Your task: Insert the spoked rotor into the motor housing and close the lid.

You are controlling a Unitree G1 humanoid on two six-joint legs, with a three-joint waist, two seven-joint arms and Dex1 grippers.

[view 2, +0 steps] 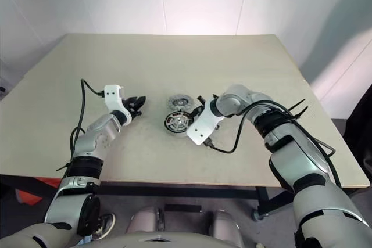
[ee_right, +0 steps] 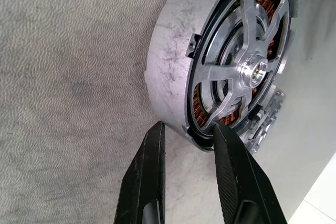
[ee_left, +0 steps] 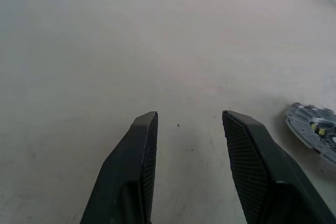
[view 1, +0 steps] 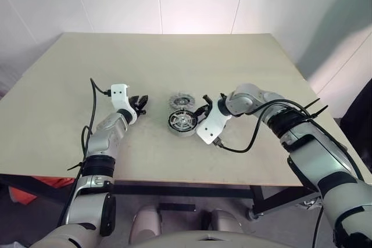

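The motor housing (ee_right: pixel 168 72) lies flat on the table, near its middle, with copper windings showing through the gaps of the spoked rotor (ee_right: pixel 247 72) seated inside it. My right gripper (ee_right: pixel 186 127) is closing on the housing's rim, one finger (ee_right: pixel 149 166) on the outer wall and the other over the face. From above, the housing (view 1: pixel 179 133) sits just left of that gripper (view 1: pixel 197 113). The lid (view 1: pixel 182 99), a grey notched disc, lies flat just behind the housing. To the left, my left gripper (view 1: pixel 141 103) hovers over bare table, open and empty.
The beige table (view 1: pixel 174 56) has free room on all sides of the parts. Its front edge (view 1: pixel 174 179) runs close below both forearms. A black cable (view 1: pixel 250 143) loops off my right wrist over the table. A white wall stands behind.
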